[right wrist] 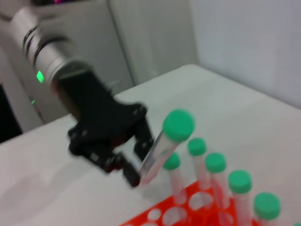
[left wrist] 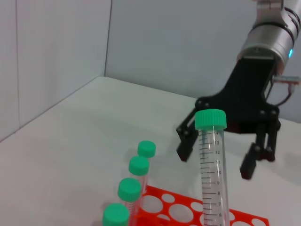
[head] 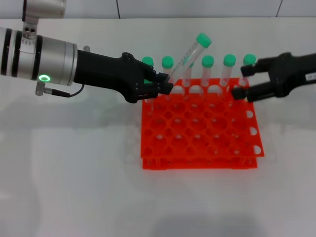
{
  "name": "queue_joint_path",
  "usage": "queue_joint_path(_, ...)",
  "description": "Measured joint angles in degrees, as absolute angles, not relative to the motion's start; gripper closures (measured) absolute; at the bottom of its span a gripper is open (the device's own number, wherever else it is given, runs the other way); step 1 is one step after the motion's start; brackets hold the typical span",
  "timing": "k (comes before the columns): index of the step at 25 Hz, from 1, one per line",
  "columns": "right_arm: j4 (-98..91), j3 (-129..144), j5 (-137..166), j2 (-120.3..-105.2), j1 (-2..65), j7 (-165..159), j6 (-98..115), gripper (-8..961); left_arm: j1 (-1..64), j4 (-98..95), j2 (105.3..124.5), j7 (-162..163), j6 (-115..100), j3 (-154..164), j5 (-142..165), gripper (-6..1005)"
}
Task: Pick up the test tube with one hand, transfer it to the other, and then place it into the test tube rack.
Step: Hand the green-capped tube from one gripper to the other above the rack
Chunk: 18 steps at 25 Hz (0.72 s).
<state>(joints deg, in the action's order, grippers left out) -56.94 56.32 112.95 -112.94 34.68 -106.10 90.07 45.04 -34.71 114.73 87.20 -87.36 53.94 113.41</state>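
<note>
My left gripper point(head: 165, 84), on the arm with the green light, is shut on the lower end of the test tube point(head: 190, 55). It holds the tube tilted, green cap up and to the right, above the back edge of the orange-red rack point(head: 197, 136). My right gripper point(head: 242, 81) is open at the rack's back right corner, apart from the held tube. The left wrist view shows the held tube point(left wrist: 212, 160) upright in front of the open right gripper point(left wrist: 215, 161). The right wrist view shows the left gripper point(right wrist: 141, 165) clamping the tube point(right wrist: 160, 148).
Several other green-capped tubes point(head: 208, 69) stand in the rack's back row, close under and beside the held tube and next to the right gripper's fingers. They also show in the left wrist view point(left wrist: 129, 190). The rack stands on a white table point(head: 74, 163).
</note>
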Motion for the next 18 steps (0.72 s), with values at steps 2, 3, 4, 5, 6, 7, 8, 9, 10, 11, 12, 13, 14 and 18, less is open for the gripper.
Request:
queue_joint_path(2, -57.2, 54.61, 112.4, -112.95, 34.89, -107.32, 90.65, 131, 45.03, -34.71, 114.88, 87.19, -87.31, 53.96, 113.41, 774)
queue_joint_path(3, -57.33, 53.8, 112.1, -113.04, 34.94, -107.71, 90.98, 131, 45.03, -34.71, 114.94, 87.19, -87.29, 53.96, 113.41, 774)
queue_joint_path(4, -57.5, 53.0, 111.77, -113.12, 34.93, -108.07, 91.25, 131, 45.03, -34.71, 114.99, 87.19, -87.27, 53.96, 113.41, 773)
queue_joint_path(5, -57.67, 52.25, 111.23, -113.27, 34.86, -108.39, 91.59, 131, 45.02, -34.71, 115.0, 87.18, -87.27, 53.96, 113.41, 773)
queue_joint_path(6, -57.76, 51.62, 110.59, -113.39, 34.75, -108.59, 91.84, 131, 45.02, -34.72, 115.03, 87.19, -87.27, 53.97, 113.41, 772)
queue_joint_path(7, -57.77, 51.08, 109.93, -113.52, 34.62, -108.69, 92.09, 131, 45.01, -34.73, 115.04, 87.19, -87.27, 53.96, 113.41, 772)
queue_joint_path(8, -57.75, 50.56, 109.12, -113.63, 34.48, -108.73, 92.22, 131, 45.0, -34.74, 115.04, 87.19, -87.26, 53.96, 113.41, 771)
queue_joint_path(9, -57.53, 50.07, 108.16, -113.75, 34.33, -108.76, 92.27, 131, 45.0, -34.75, 115.05, 87.18, -87.24, 53.97, 113.41, 771)
queue_joint_path(10, -57.15, 49.67, 107.15, -113.91, 34.1, -108.76, 92.22, 132, 45.0, -34.83, 115.08, 87.18, -87.18, 53.97, 113.41, 770)
queue_joint_path(11, -56.69, 49.33, 105.78, -114.1, 33.86, -108.74, 92.0, 132, 45.0, -34.88, 115.12, 87.18, -87.07, 53.97, 113.41, 770)
queue_joint_path(12, -56.08, 49.14, 104.5, -114.41, 33.48, -108.65, 91.76, 132, 45.03, -34.99, 115.19, 87.19, -86.89, 53.96, 113.41, 769)
queue_joint_path(13, -55.46, 49.13, 103.3, -114.77, 33.23, -108.38, 91.38, 132, 45.09, -35.07, 115.26, 87.18, -86.7, 53.97, 113.41, 769)
queue_joint_path(14, -54.85, 49.22, 102.46, -115.02, 33.06, -108.04, 91.03, 133, 45.18, -35.12, 115.3, 87.18, -86.53, 53.96, 113.41, 769)
queue_joint_path(18, -51.33, 50.67, 98.07, -115.41, 32.99, -105.52, 89.92, 134, 45.67, -35.18, 115.69, 87.16, -85.63, 53.96, 113.41, 767)
